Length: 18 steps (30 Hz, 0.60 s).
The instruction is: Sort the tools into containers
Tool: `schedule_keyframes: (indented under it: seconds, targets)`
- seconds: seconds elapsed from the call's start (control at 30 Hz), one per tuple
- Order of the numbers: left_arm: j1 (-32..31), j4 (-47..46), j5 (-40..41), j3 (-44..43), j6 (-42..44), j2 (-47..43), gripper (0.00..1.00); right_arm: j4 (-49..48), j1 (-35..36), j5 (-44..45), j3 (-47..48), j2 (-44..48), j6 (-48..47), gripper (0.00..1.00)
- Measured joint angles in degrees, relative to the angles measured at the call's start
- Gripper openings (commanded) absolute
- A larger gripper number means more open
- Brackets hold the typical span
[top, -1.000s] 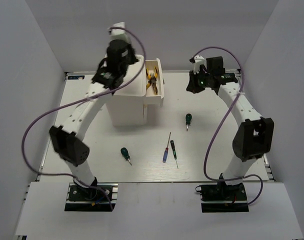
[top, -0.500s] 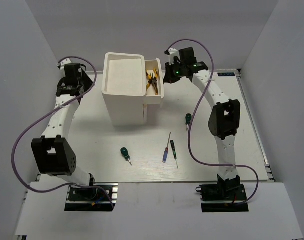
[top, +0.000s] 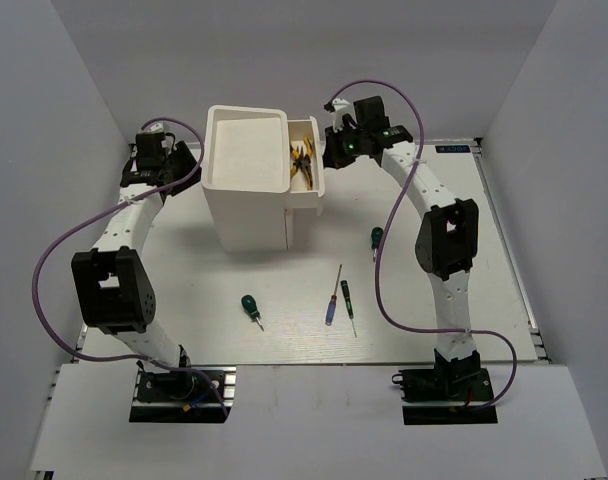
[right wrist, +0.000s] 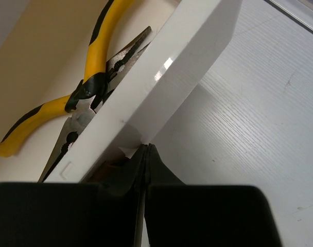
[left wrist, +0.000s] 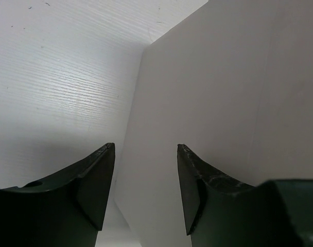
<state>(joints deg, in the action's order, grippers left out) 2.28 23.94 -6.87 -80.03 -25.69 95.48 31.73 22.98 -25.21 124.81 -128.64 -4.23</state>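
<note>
Right wrist view: right gripper [right wrist: 146, 154] pressed together at the open drawer [right wrist: 172, 77] front, yellow pliers [right wrist: 89, 82] inside. Overhead only: four screwdrivers [top: 332, 297] loose on the surface [top: 284, 345]. Left gripper [left wrist: 146, 170] spread beside the cabinet [left wrist: 223, 103].

The left arm [top: 124, 225] rose from its base at the near edge, folded sharply at an elbow pushed out to the left, then reached toward the back with its wrist turned inward to the right. The left gripper [left wrist: 146, 149] stood with its two dark fingers parted. The right arm [top: 424, 185] stood taller, its elbow high and its forearm arching back and leftward. The right gripper [right wrist: 146, 149] was pinched tight, fingertips pressed together.
</note>
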Motion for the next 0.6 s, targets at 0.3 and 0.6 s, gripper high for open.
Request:
schedule_keyframes:
  seconds: [0.3, 0.6]
  targets:
    - [0.5, -1.07, -2.23, 0.0, 0.59, 0.33, 0.62, -1.27, 4.26, -3.72, 0.0, 0.0, -0.09, 0.0]
    - [0.59, -1.53, -2.8, 0.0, 0.63, 0.66, 0.62, -2.36, 6.36, -3.72, 0.0, 0.0, -0.48, 0.0]
